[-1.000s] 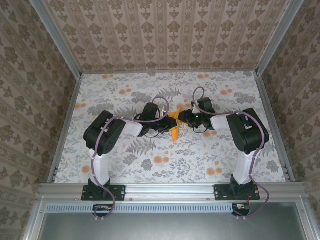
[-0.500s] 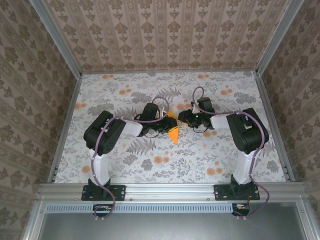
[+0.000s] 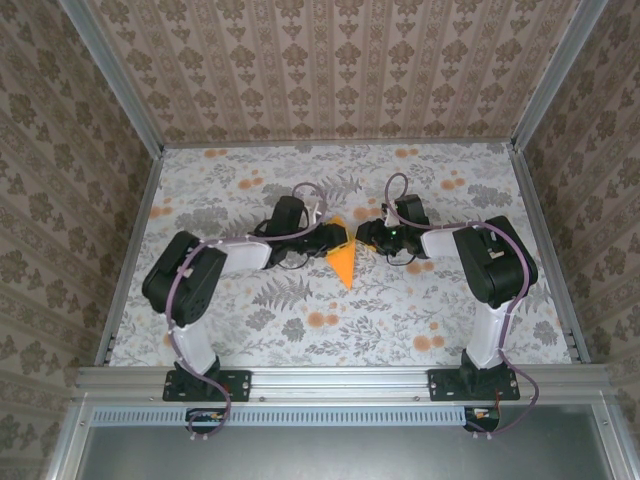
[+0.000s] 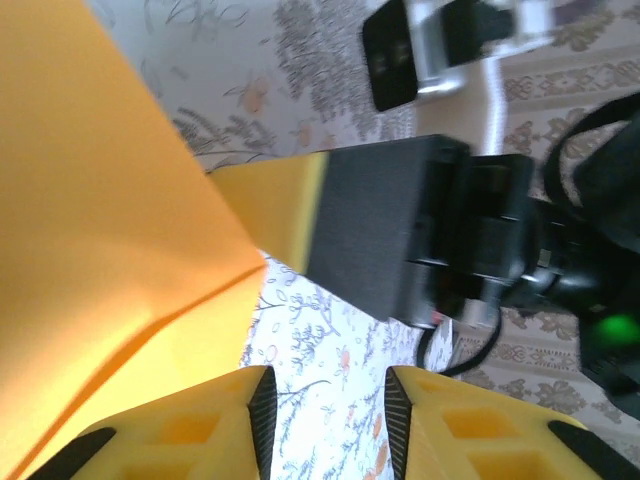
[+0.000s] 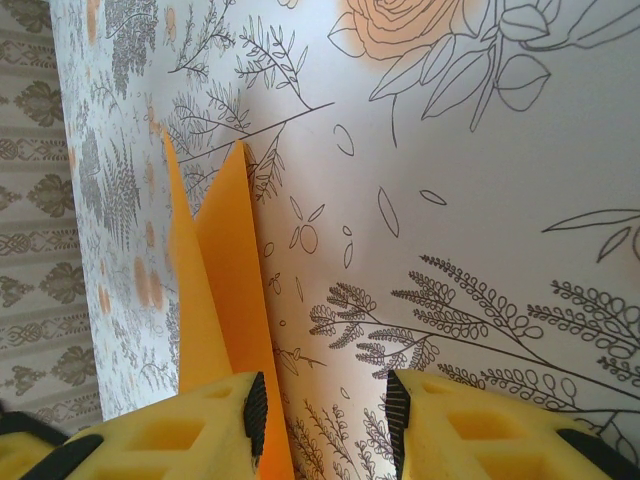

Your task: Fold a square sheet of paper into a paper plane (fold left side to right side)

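Note:
The square sheet of paper, bright orange, is folded into a narrow pointed wedge (image 3: 344, 265) lying on the table between the arms, tip toward the near edge. My left gripper (image 3: 336, 238) sits at its upper left, open; in the left wrist view its jaws (image 4: 328, 405) frame only tablecloth, and the paper (image 4: 90, 200) spreads to the left. My right gripper (image 3: 363, 236) faces it from the right, open; in the right wrist view (image 5: 327, 405) the creased paper (image 5: 225, 270) stands against the left finger (image 5: 170, 430), with bare table across the rest of the gap.
The floral tablecloth (image 3: 420, 300) covers the table, printed with small orange flowers (image 3: 322, 320). Patterned walls and metal rails (image 3: 545, 250) close in the sides and back. In the left wrist view the right gripper's yellow finger (image 4: 270, 205) and dark body (image 4: 400, 230) sit close ahead.
The left jaws have opened and let go of the paper. The left arm's elbow swung out to the left. The paper is still a folded wedge on the table. The right arm has not moved.

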Controlling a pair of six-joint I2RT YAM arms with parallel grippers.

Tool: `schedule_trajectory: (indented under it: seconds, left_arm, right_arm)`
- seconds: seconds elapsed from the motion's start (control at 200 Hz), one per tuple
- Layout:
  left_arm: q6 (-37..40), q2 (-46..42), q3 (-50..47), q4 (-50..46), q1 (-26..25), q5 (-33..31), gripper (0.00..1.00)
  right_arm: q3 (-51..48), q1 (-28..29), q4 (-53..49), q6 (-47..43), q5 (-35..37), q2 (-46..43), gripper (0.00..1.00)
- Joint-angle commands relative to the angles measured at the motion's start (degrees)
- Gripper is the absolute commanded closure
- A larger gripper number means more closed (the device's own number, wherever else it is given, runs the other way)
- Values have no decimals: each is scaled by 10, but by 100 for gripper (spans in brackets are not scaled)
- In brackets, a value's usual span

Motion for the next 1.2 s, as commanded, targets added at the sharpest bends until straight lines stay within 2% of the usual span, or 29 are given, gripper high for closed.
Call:
schedule_trajectory:
  seconds: [0.0, 0.075, 0.19, 0.295, 0.635, 0.825, 1.195]
  left_arm:
    - [53, -54, -22, -75, 22, -21, 61]
    - [71, -83, -39, -119, 39, -61, 56]
    - [77, -96, -58, -172, 70, -82, 52]
    - [74, -83, -64, -171, 83, -84, 52]
    - [74, 0, -20, -130, 78, -63, 52]
    - [78, 43, 14, -124, 74, -52, 57]
    - [140, 118, 120, -228, 54, -74, 74]
  right_arm:
    - [-1, 8, -32, -15, 14, 25, 60]
    - [-3, 8, -32, -16, 14, 23, 60]
    - [-2, 9, -33, -20, 12, 21, 60]
    - [-2, 9, -33, -22, 9, 18, 60]
    - [-1, 12, -35, -30, 2, 8, 60]
    - [-2, 14, -30, -32, -10, 2, 59]
    - [-5, 15, -17, -28, -40, -22, 55]
